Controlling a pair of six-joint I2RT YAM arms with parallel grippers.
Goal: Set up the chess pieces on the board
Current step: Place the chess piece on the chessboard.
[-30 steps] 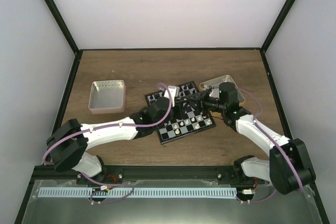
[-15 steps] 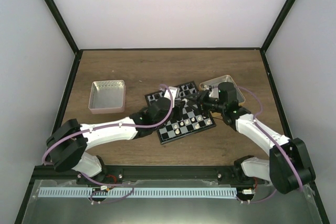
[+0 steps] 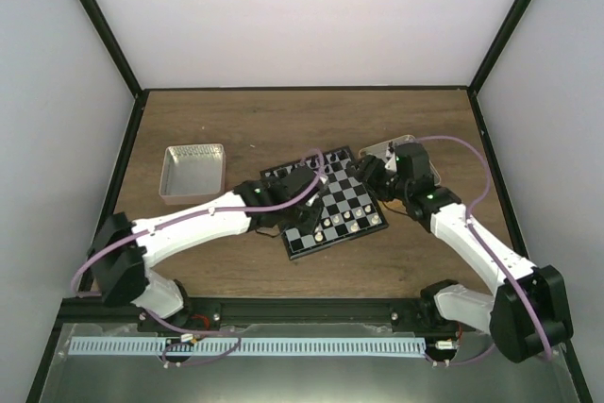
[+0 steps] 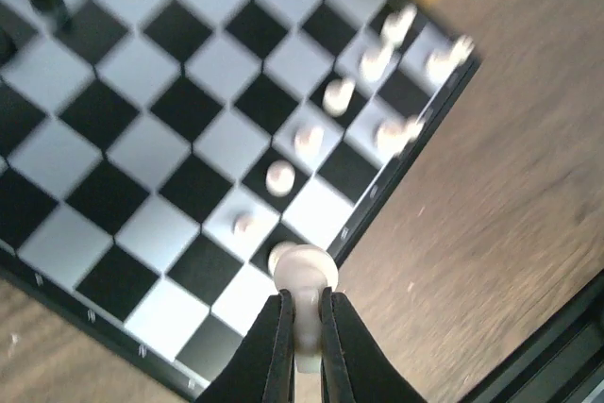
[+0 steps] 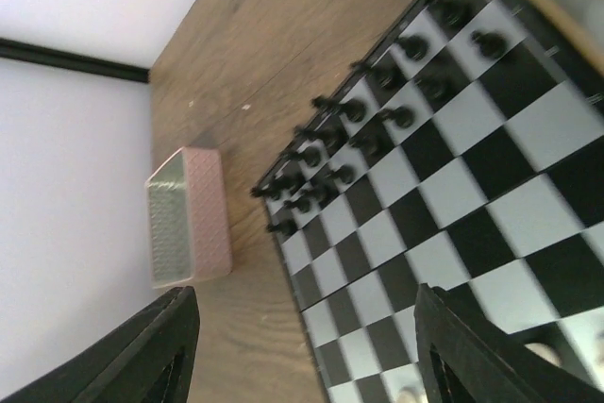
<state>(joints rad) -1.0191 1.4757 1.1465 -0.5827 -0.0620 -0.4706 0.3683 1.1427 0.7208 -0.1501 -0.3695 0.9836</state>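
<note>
The board (image 3: pixel 351 197) lies tilted at mid-table. Several cream-white chess pieces (image 3: pixel 337 224) stand along its near edge, and black chessmen (image 3: pixel 283 174) along its far-left edge. My left gripper (image 3: pixel 316 186) hovers over the board. In the left wrist view it (image 4: pixel 302 297) is shut on one white chess piece (image 4: pixel 304 271), held above the board's corner squares beside a row of white pieces (image 4: pixel 338 96). My right gripper (image 3: pixel 364 175) is at the board's right side. In the right wrist view it (image 5: pixel 307 301) stands wide open and holds nothing, over the board (image 5: pixel 444 186).
A pink tray (image 3: pixel 193 173) sits at the left, also seen as the pink tray (image 5: pixel 189 219). An orange-tan tray (image 3: pixel 385 146) lies behind the right arm, close to the board's right corner. Black frame rails border the table.
My left gripper has shut on a white piece and shifted back over the board. My right gripper has opened wide and drawn back toward the right.
</note>
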